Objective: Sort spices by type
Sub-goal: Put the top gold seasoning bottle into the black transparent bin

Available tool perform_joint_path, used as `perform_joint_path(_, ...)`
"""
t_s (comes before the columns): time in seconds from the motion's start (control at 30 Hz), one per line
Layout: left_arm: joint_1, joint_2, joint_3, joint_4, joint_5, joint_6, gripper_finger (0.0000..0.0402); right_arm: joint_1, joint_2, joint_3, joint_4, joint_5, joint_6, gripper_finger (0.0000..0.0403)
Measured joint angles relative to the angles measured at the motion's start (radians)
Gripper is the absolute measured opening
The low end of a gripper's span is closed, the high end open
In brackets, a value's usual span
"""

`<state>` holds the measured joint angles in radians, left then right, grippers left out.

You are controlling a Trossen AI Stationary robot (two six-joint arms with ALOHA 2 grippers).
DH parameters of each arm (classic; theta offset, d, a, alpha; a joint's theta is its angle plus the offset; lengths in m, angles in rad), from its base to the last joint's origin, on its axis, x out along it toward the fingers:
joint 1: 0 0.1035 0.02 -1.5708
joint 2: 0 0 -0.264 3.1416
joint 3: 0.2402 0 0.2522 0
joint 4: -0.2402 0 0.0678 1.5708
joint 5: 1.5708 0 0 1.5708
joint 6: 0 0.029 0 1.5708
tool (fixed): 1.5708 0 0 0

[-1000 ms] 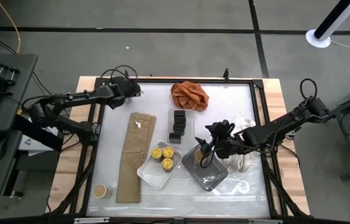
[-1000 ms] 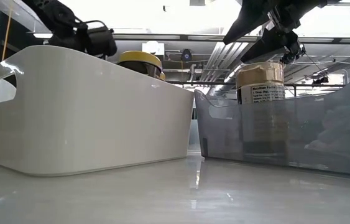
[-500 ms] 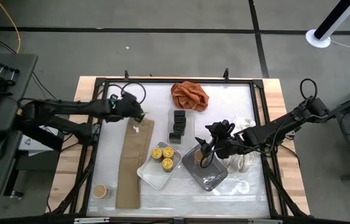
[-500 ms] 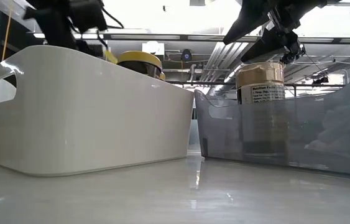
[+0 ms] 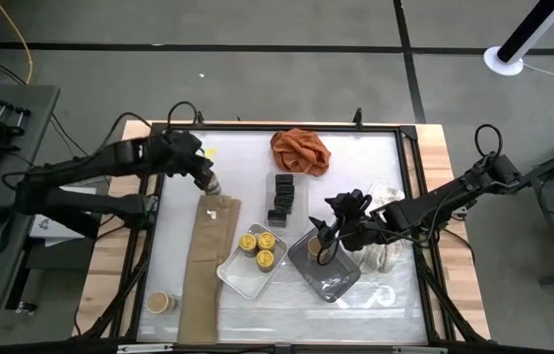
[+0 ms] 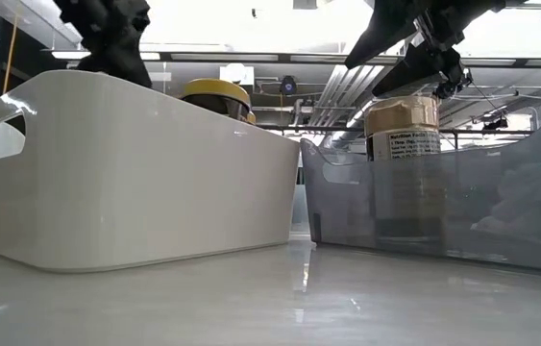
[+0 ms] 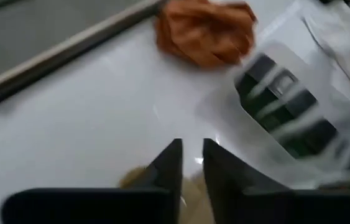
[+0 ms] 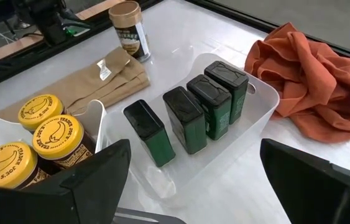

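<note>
My left gripper (image 5: 208, 177) is at the far end of the tan cloth (image 5: 208, 261), its fingers (image 7: 171, 163) closed to a narrow slit. A tan-lidded jar (image 5: 214, 185) (image 8: 128, 28) stands below it. My right gripper (image 5: 331, 236) (image 8: 196, 168) hangs open just above a second tan-lidded jar (image 6: 403, 144) standing in the grey tray (image 5: 340, 280). A third tan-lidded jar (image 5: 161, 302) stands near the table's near left corner. Three yellow-lidded jars (image 8: 44, 130) stand in the white tray (image 5: 232, 275). Four black boxes (image 8: 190, 106) stand in a clear tray. My left gripper is well above the tan-lidded jar at the cloth's far end.
An orange cloth (image 5: 299, 149) lies bunched at the far edge. Crumpled white plastic (image 5: 385, 241) lies right of the grey tray. A black frame (image 5: 409, 197) rims the table. Bare surface shows between the tan cloth and the far left corner.
My left gripper has moved from the far left corner toward the near edge, up to the tan cloth's far end. The tan-lidded jar now shows below it. The whole tan cloth has slid toward the near edge and turned slightly.
</note>
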<state>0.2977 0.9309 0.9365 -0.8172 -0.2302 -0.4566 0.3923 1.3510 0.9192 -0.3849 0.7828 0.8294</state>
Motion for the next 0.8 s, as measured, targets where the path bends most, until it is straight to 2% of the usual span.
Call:
perform_joint_path(0.2,0.072,0.100,0.079,-0.144,0.154,0.130,0.0170,0.000,0.000,0.000,0.000,-0.007,0.000,0.0355)
perform_joint_path(0.37,0.093,0.226,0.111,-0.269,0.163,0.204,0.0283,0.000,0.000,0.000,0.000,-0.015,0.000,0.0355)
perform_joint_path(0.47,0.098,0.309,0.113,-0.312,0.162,0.223,0.0333,0.000,0.000,0.000,0.000,-0.016,0.000,0.0355)
perform_joint_path(0.6,0.098,0.404,0.113,-0.365,0.162,0.225,0.0362,0.000,0.000,0.000,0.000,-0.017,0.002,0.0355)
perform_joint_path(0.8,0.095,0.436,0.114,-0.336,0.135,0.235,0.0367,0.000,0.000,0.000,0.000,-0.017,0.005,0.0355)
